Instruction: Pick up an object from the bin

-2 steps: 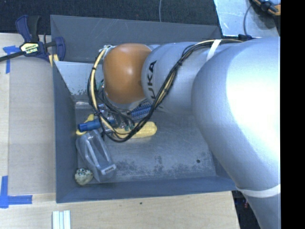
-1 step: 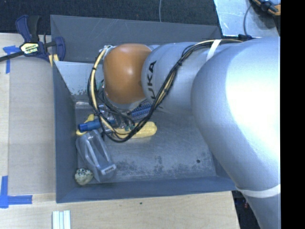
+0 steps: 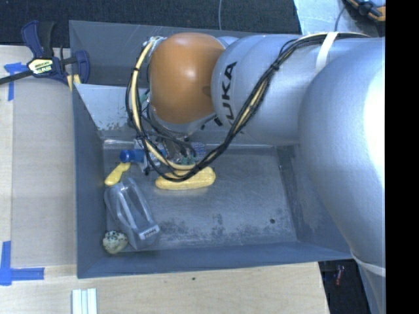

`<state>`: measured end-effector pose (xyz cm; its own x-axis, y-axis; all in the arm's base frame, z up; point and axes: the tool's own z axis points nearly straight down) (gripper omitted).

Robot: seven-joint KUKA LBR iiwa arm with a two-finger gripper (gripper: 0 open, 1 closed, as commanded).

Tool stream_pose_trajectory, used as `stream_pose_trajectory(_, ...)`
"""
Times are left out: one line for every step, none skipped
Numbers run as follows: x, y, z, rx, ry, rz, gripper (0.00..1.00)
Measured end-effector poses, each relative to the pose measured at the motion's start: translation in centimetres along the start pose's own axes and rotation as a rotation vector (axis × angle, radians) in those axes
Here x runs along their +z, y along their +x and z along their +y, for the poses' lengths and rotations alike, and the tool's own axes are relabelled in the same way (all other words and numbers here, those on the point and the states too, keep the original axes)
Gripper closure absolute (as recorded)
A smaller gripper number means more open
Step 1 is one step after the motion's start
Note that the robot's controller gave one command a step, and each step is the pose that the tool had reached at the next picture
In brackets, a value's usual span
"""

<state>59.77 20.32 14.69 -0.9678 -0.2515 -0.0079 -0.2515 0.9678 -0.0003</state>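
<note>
Yellow toy banana (image 3: 186, 182) lies just beside the gripper (image 3: 163, 159), at five o'clock, long axis nine-to-three; gripper's opening: cannot tell.

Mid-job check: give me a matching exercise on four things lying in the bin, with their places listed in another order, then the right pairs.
Things
1. long yellow banana-shaped piece
2. clear plastic piece
3. speckled round thing
4. small blue thing

Places
A. in the near corner of the bin, at the view's left
B. at the foot of the far wall, beside the small yellow piece
C. mid-floor, just below the orange wrist cover
D. along the view's left side, between the small yellow piece and the near corner

Pairs: 1-C, 2-D, 3-A, 4-B.
</note>
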Motion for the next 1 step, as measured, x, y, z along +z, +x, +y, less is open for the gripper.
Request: stream_pose_trajectory(-4.87,1.83,0.39,0.008,-0.001,0.005,1.0)
